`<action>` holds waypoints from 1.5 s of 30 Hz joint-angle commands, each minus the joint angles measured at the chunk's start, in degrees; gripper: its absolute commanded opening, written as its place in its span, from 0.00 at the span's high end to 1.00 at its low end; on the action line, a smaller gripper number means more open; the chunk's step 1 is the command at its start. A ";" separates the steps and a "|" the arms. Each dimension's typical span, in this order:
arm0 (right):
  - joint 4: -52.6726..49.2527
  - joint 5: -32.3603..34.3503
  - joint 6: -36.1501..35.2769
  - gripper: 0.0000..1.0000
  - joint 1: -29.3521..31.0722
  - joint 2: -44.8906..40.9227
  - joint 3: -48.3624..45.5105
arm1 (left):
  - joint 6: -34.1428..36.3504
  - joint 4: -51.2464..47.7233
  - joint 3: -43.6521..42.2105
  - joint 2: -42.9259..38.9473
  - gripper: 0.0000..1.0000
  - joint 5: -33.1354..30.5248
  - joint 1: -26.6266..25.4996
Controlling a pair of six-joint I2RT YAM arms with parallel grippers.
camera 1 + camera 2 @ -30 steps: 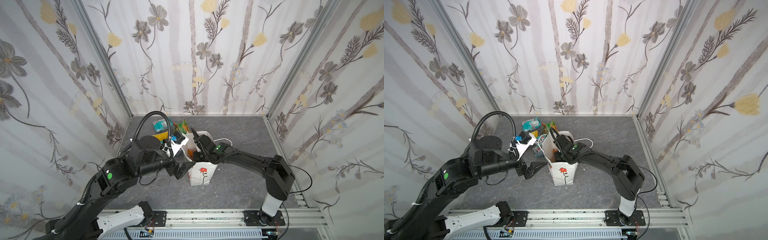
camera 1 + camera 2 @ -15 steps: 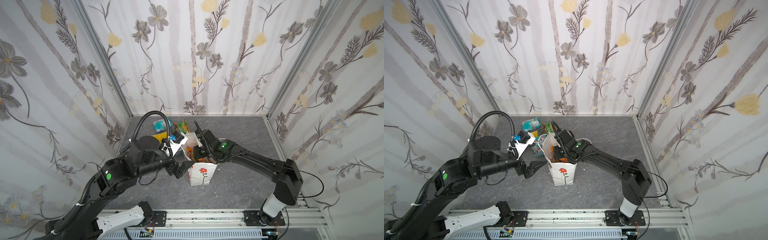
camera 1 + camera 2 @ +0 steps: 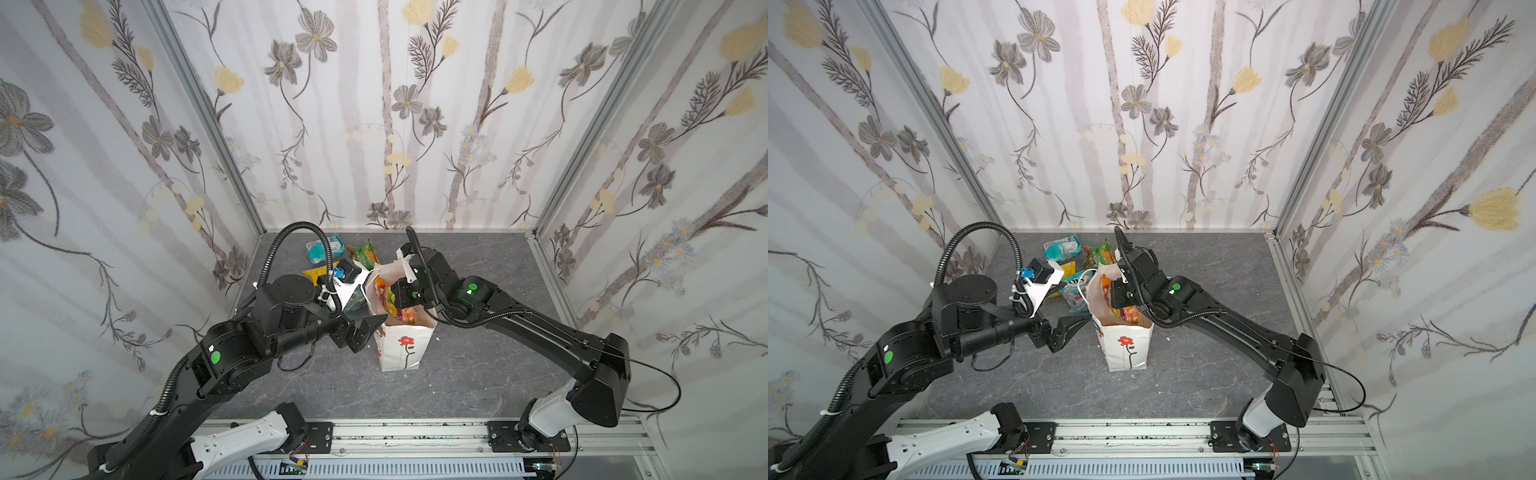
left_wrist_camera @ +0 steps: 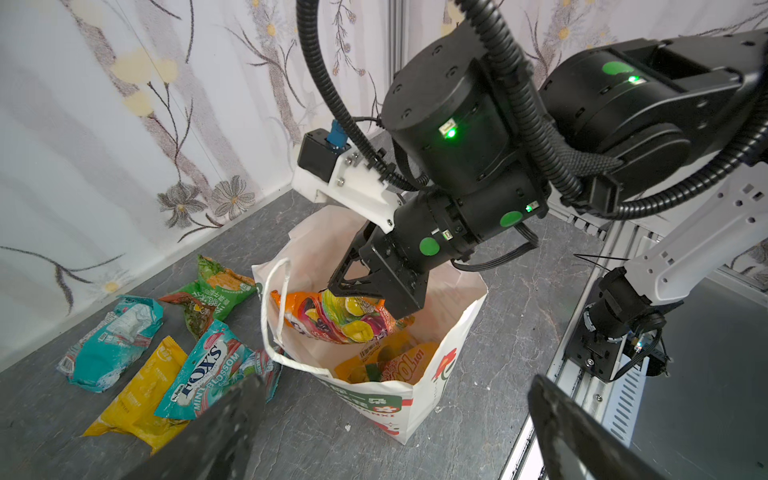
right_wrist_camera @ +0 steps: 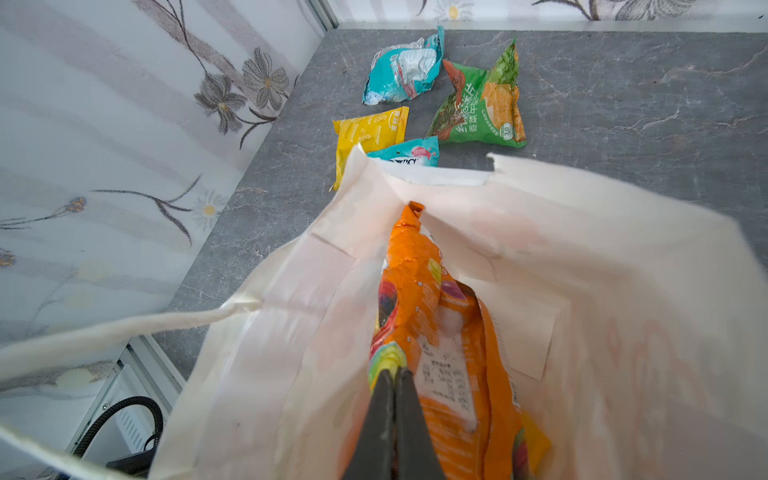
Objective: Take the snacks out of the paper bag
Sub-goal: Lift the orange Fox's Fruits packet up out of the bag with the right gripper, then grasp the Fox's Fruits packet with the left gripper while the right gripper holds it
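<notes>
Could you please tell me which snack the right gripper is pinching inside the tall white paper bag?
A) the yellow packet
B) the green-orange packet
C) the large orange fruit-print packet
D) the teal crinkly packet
C: in the right wrist view the shut right gripper pinches the large orange crinkly fruit-print packet inside the white paper bag.

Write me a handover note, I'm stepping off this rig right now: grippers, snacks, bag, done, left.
The left gripper is open and empty, beside the paper bag. The right gripper is shut on the large orange packet at the bag's mouth.
Done: teal packet, green-orange packet, yellow packet and teal FOX'S packet lie on the table by the bag.
Left: lift the held packet clear, then fetch the second orange packet deeper inside.
</notes>
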 commanded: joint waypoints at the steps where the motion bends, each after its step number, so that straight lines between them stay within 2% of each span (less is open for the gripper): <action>1: 3.88 2.06 0.70 1.00 0.11 -1.43 0.65 | -0.90 2.14 -0.13 -0.04 0.00 -1.26 -0.03; 8: 4.29 3.02 0.81 1.00 0.06 -3.56 0.54 | -1.59 2.46 -0.01 -0.14 0.00 -1.90 -0.02; 13: 4.99 3.61 1.04 1.00 0.31 -5.09 0.84 | -4.74 3.30 -0.01 -0.04 0.00 -4.73 0.02; 25: 7.23 5.56 1.29 1.00 1.00 -15.63 1.54 | -11.33 5.55 1.02 0.86 0.00 -9.32 0.19; 30: 10.85 4.90 2.20 1.00 1.33 -20.03 0.57 | -16.52 8.92 1.02 1.28 0.00 -7.52 2.23; 36: 16.91 3.84 4.57 1.00 1.38 -25.74 -1.15 | -27.98 18.65 -1.33 1.63 0.00 5.86 10.17; 40: 21.05 4.38 6.08 1.00 1.38 -28.94 -2.03 | -42.36 32.06 -7.17 1.35 0.00 15.63 16.34; 45: 25.36 3.88 8.21 1.00 1.35 -30.78 -2.12 | -62.79 54.56 -16.18 2.19 0.00 22.03 20.75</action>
